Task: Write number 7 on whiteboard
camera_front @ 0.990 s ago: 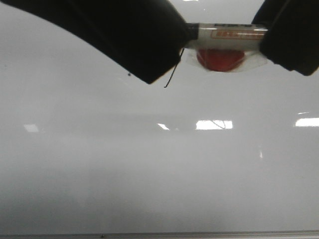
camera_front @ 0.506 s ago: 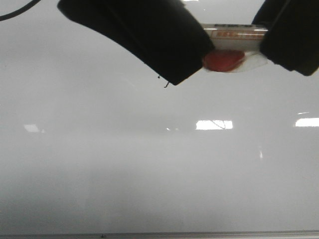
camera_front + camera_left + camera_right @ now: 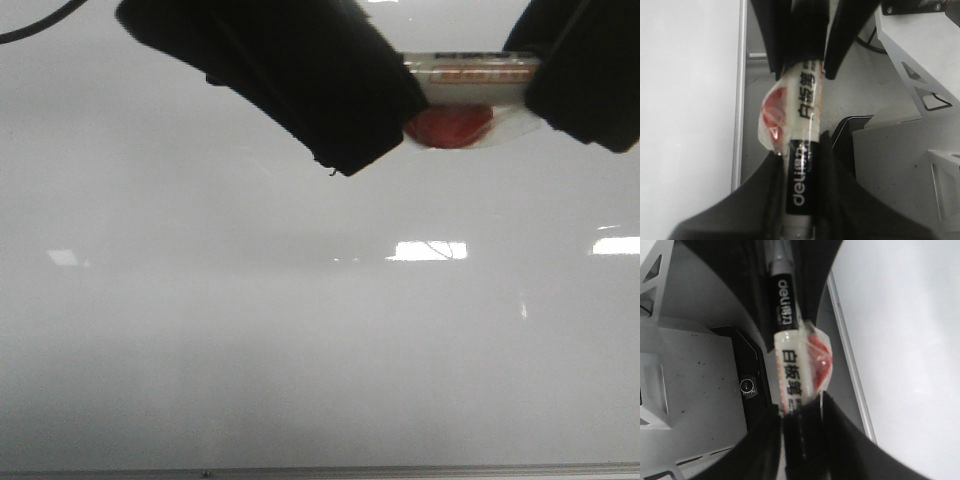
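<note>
Only a tiny black tip of the number 7 [image 3: 332,172] is seen on the whiteboard [image 3: 300,330], the rest hidden by the left hand [image 3: 300,80], while a marker [image 3: 470,68] is clamped at its ends by both left and right hand [image 3: 590,75].

Both arms reach in from the top and meet tip to tip. The left end effector [image 3: 395,85] is closed on one end of a marker pen [image 3: 470,68]. The right end effector [image 3: 540,75] is closed on the other end.
</note>
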`<state>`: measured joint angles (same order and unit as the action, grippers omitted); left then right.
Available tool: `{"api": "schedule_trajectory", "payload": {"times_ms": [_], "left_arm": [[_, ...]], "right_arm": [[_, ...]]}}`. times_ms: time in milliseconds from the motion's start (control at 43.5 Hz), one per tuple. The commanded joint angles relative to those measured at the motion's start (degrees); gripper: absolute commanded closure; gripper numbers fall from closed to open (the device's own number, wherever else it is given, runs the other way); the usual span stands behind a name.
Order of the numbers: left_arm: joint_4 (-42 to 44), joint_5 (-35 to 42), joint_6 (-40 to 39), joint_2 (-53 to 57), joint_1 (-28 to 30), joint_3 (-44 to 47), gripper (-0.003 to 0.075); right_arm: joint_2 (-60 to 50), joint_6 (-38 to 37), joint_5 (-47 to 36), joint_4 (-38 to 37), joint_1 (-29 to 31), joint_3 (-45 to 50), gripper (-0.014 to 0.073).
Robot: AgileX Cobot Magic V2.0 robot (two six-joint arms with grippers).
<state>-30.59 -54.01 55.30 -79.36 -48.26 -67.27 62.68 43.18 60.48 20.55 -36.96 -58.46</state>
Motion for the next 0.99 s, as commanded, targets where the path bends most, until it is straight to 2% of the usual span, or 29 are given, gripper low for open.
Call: {"api": "schedule_trajectory", "payload": {"times_ms": [0, 69, 115, 230, 322, 437, 529, 667, 828, 967], "left_arm": [[-0.11, 2.74, -3.82, 1.77, 0.59, -1.90, 0.0741], [4.45, 2.74, -8.82, 2.32, 1.50, -1.90, 0.0741], [9.07, 2.74, -15.41, 3.05, 2.46, -2.02, 0.0741], [20.87, 1.67, -28.87, 5.83, 5.82, -2.75, 0.0741], [28.13, 0.23, -37.24, 9.06, 9.32, -3.22, 0.0741], [34.17, -1.54, -45.76, 14.07, 15.47, -3.08, 0.0741], [35.41, -0.53, -47.53, 18.65, 21.31, -1.33, 0.0741], [35.41, 7.72, -48.43, 24.94, 31.09, 5.78, 0.0741], [35.00, 23.87, -56.21, 28.38, 41.70, 18.26, 0.0741], [30.05, 36.79, -57.61, 26.68, 46.96, 26.25, 0.0741]], "right_arm": [[-1.44, -1.41, -1.29, 0.50, 0.46, -1.84, 0.0141], [-2.48, -5.03, -1.16, -1.93, 1.60, -2.43, 0.0060], [-3.57, -9.69, -1.01, -4.35, 2.70, -3.01, 0.0042], [-7.59, -21.50, -0.50, -11.83, 6.05, -3.60, 0.0057], [-10.44, -27.66, 0.57, -16.52, 7.51, -3.60, 0.0079], [-12.90, -30.84, 1.76, -19.72, 8.15, -3.60, 0.0111], [-13.82, -30.89, 2.25, -19.72, 8.15, -3.60, 0.0129], [-13.94, -30.89, 2.30, -19.72, 8.15, -3.60, 0.0128], [-13.81, -30.89, 1.64, -19.72, 8.15, -3.53, 0.0128], [-13.81, -30.89, 0.36, -19.72, 8.15, -3.53, 0.0128]]}}
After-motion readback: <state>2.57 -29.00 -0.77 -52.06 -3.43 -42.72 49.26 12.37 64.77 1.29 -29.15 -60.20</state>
